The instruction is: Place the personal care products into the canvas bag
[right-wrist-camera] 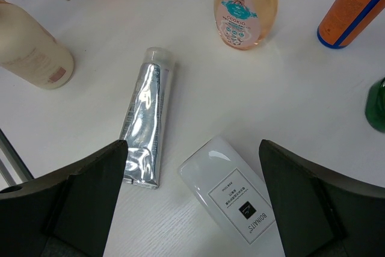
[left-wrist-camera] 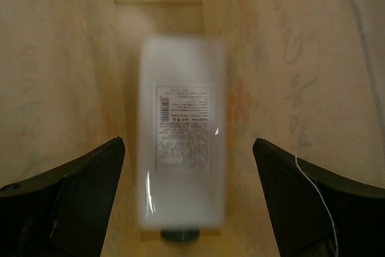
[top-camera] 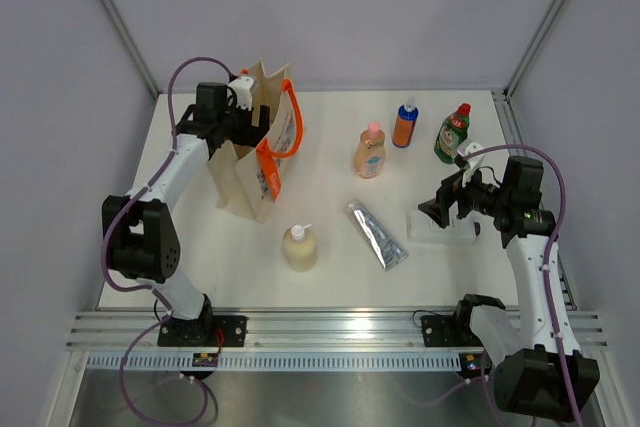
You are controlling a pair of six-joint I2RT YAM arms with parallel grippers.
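Releasing step: left gripper (left-wrist-camera: 187, 141), jaws spread, hangs inside canvas bag (top-camera: 240, 182) at ten o'clock; white black-capped bottle (left-wrist-camera: 180, 76), blurred, loose between them. Right gripper (right-wrist-camera: 192, 145), wide open, over another flat white bottle (right-wrist-camera: 231, 200) at four o'clock; next, lower and close.

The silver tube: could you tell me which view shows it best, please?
Right wrist view: the tube lies close, cap and creases plain. The top view shows it small and slanted. The left wrist view, inside the bag, misses it.
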